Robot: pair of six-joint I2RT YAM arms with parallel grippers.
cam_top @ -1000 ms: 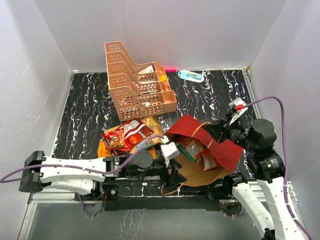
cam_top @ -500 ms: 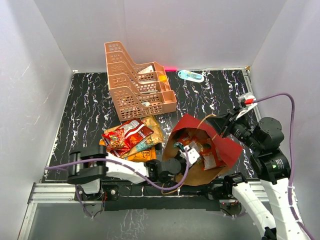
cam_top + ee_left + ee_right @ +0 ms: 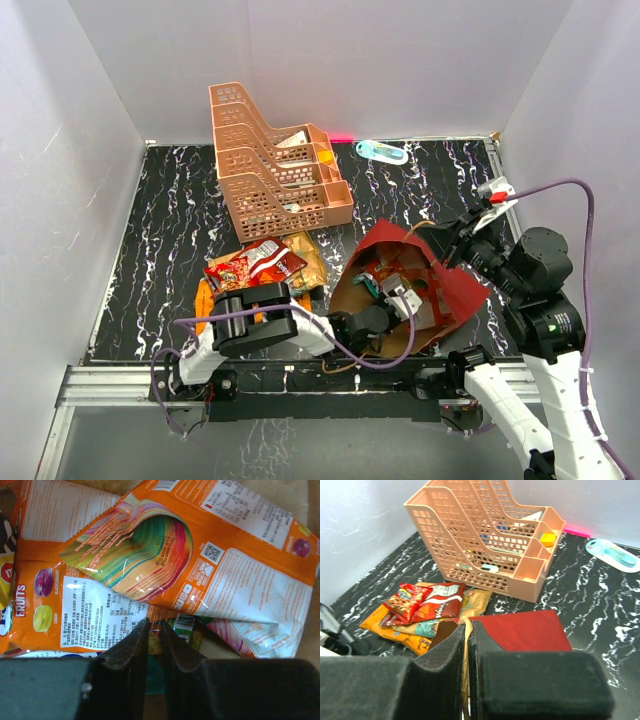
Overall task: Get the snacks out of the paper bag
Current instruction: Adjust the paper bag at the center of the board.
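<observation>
Red paper on the outside and brown kraft on the inside, the paper bag [image 3: 455, 290] lies on its side on the black marbled table [image 3: 170, 230], near the front edge, with its mouth turned toward the left arm. We see the left gripper [image 3: 398, 297] reaching inside this mouth. In the left wrist view its jaws stand almost together, and they pinch, as far as we can tell, the thin lower edge of an orange packet [image 3: 105, 612] with a white label. A second orange packet [image 3: 235, 565] with a rainbow swirl lies above it, overlapping it. The right gripper [image 3: 466, 627] is clenched on the twine handle [image 3: 465, 650] and holds that side of the bag up from the table. Outside the bag, to its left, other snacks lie in a heap: a red packet [image 3: 258, 265], a tan-gold chip bag [image 3: 308, 250] and, under them, a big orange chip bag [image 3: 385, 625]. Behind this heap stands a peach rack [image 3: 275, 170], and a small blue item in a blister pack [image 3: 382, 151] lies near the back wall.
</observation>
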